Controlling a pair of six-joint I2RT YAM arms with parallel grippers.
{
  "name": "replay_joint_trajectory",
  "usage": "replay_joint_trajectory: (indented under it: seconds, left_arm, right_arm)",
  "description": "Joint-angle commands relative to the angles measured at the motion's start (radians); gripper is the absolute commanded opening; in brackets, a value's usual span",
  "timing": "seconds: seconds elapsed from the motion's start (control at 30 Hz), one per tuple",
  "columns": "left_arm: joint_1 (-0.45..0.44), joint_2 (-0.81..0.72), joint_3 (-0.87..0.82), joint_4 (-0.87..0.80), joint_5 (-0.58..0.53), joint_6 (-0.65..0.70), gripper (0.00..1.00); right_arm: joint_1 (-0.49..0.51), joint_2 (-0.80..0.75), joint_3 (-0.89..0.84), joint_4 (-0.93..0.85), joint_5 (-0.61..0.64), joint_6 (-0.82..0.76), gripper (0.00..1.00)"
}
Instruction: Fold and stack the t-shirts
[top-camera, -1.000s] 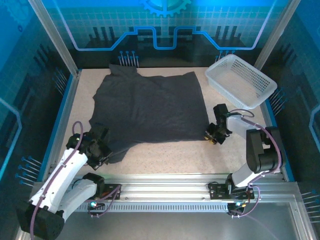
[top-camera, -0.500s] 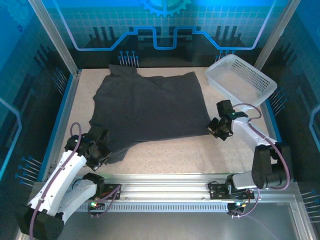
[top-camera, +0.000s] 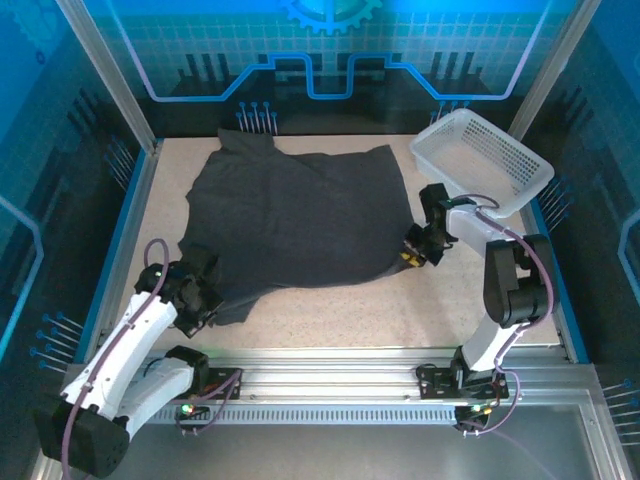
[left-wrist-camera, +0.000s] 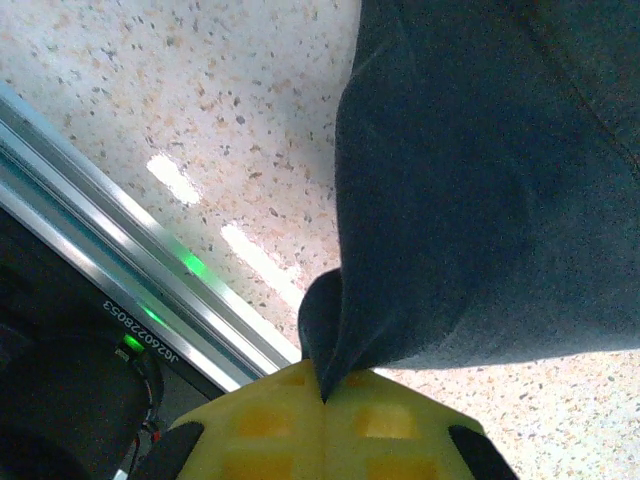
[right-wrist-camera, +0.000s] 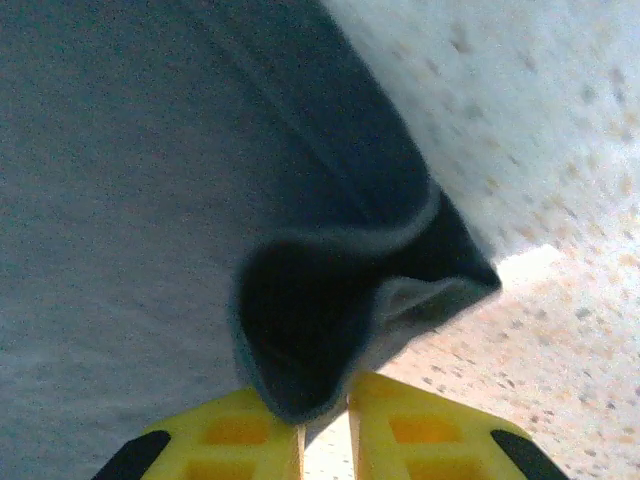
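We see one dark charcoal t-shirt (top-camera: 300, 215) spread over the middle of the table (top-camera: 340, 310), reaching towards the far-left corner, where a bunched part lies against the far edge. It is plain, without print, and lies mostly flat with soft creases. Its near edge runs slantwise from the right side down towards the near-left corner.

At that near-left end the cloth narrows into a tongue that ends in the left gripper (top-camera: 197, 297). In the left wrist view the yellow fingers (left-wrist-camera: 390, 430) are pressed together with no gap, a folded edge of the shirt pinched in the seam between them.

At the shirt's near-right corner sits the right gripper (top-camera: 413, 256), close to the right edge of the cloth. In the right wrist view the hem curls into a dark loop whose lower lip drops between the yellow pads (right-wrist-camera: 240, 435). They stand almost together, that fold loose between them, with a thin slit of speckled surface showing under it.

A white lattice basket (top-camera: 530, 165) stands at the far-right corner, turned at an angle and apart from the shirt. The right arm's wrist and cable pass just beside its near rim. Along the near edge runs an aluminium rail (top-camera: 330, 365), which the left wrist view shows close to the pinched fold.
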Motion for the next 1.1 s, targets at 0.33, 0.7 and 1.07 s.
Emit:
replay_joint_trajectory:
  seconds: [0.33, 0.7, 1.07]
  left_arm:
    - [0.046, -0.021, 0.076, -0.107, -0.158, -0.042, 0.00]
    - [0.065, 0.020, 0.068, -0.043, -0.141, -0.040, 0.00]
    - [0.065, 0.015, 0.067, -0.039, -0.132, -0.033, 0.00]
  right_arm:
    - [-0.101, -0.300, -0.242, 0.033, 0.049, -0.006, 0.42]
    - [-0.107, -0.060, -0.144, 0.181, -0.152, -0.258, 0.54]
    - [-0.093, -0.121, -0.247, 0.125, -0.159, -0.274, 0.56]
